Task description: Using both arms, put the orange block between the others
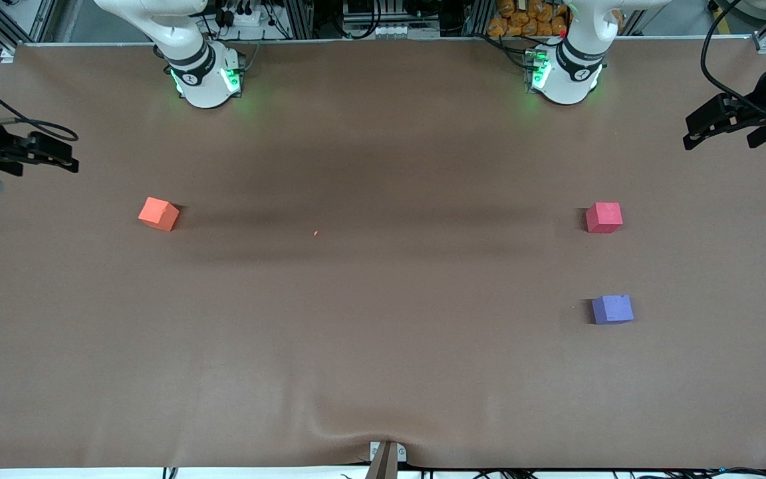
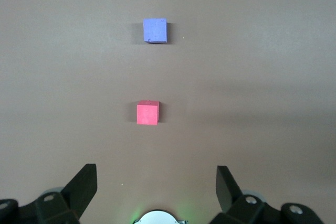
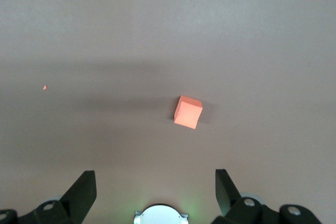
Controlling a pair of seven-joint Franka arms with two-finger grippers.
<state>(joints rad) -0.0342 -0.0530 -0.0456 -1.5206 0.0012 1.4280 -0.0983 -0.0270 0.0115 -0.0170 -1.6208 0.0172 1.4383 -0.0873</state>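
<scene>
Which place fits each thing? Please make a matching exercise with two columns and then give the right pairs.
Things:
1. orange block
2. pinkish-red block
3. purple block
4. left gripper

Places:
A. nearest to the front camera
B. toward the right arm's end of the table
C. up in the air, fingers open
D. between the left arm's base and the purple block

Pairs: 1-B, 2-D, 3-A, 4-C

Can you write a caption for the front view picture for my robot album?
Orange block waits apart from pinkish-red cube and purple cube, both grippers open.
</scene>
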